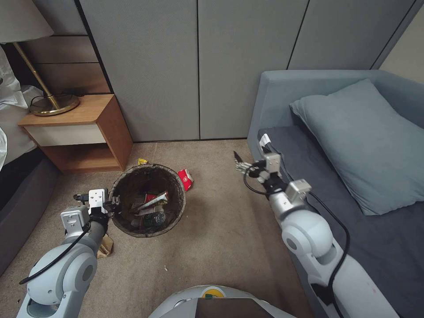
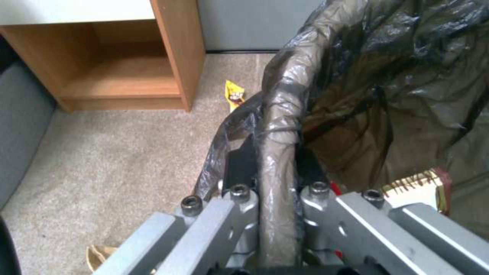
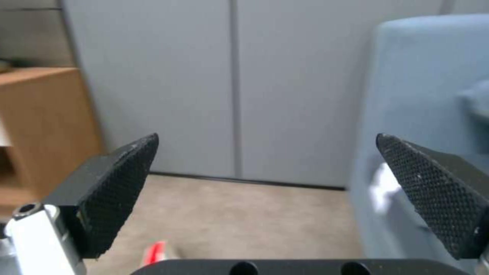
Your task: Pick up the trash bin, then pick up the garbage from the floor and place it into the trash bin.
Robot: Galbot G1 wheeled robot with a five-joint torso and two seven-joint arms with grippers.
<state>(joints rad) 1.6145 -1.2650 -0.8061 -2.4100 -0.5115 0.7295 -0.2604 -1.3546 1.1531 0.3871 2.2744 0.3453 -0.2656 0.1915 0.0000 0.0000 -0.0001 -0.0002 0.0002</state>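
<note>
While the red wrapper (image 1: pixel 185 179) lies on the carpet at the two o'clock edge of the trash bin (image 1: pixel 148 201), the right gripper (image 1: pixel 240 164) hangs nearer, jaws spread wide, well apart at its three o'clock; the wrapper's long axis runs roughly twelve-to-six. The left gripper (image 1: pixel 115 204) pinches the bin's nine o'clock rim.

We are in a bedroom: a wooden nightstand (image 1: pixel 73 132) with a brass lamp (image 1: pixel 53 104) (bedding beside it), a grey-blue sofa (image 1: pixel 335 145) with a pillow (image 1: pixel 366 141), carpet (image 1: pixel 221 229) underfoot.
</note>
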